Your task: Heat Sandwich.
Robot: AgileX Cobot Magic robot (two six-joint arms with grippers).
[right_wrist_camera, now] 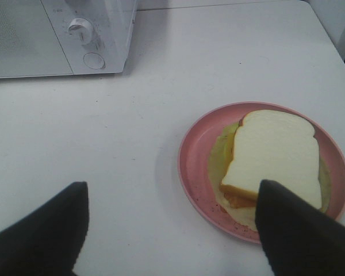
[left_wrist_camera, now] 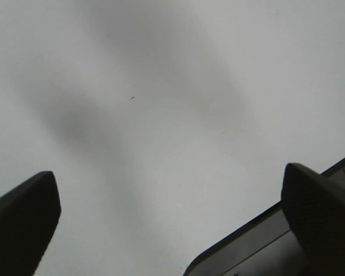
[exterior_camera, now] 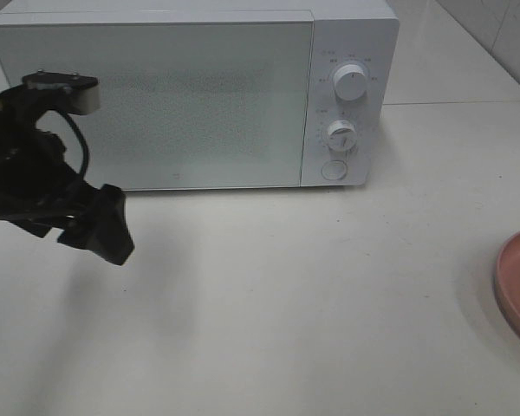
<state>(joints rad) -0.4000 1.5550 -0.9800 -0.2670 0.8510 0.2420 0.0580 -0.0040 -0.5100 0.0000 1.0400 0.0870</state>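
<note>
Image edge cuts off plate [exterior_camera: 513, 282], hiding most of sandwich [right_wrist_camera: 273, 156].

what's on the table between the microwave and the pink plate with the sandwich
Nothing: in the right wrist view only bare white table lies between the microwave and the pink plate holding the sandwich.

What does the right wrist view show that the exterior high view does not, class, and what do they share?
Only the right wrist view shows the whole sandwich lying on its pink plate, with the open right tool above the table. Only the exterior high view shows the full microwave door, the upper knob and the left arm's open tool. Both show the microwave's lower knob, its round button and the white table.
</note>
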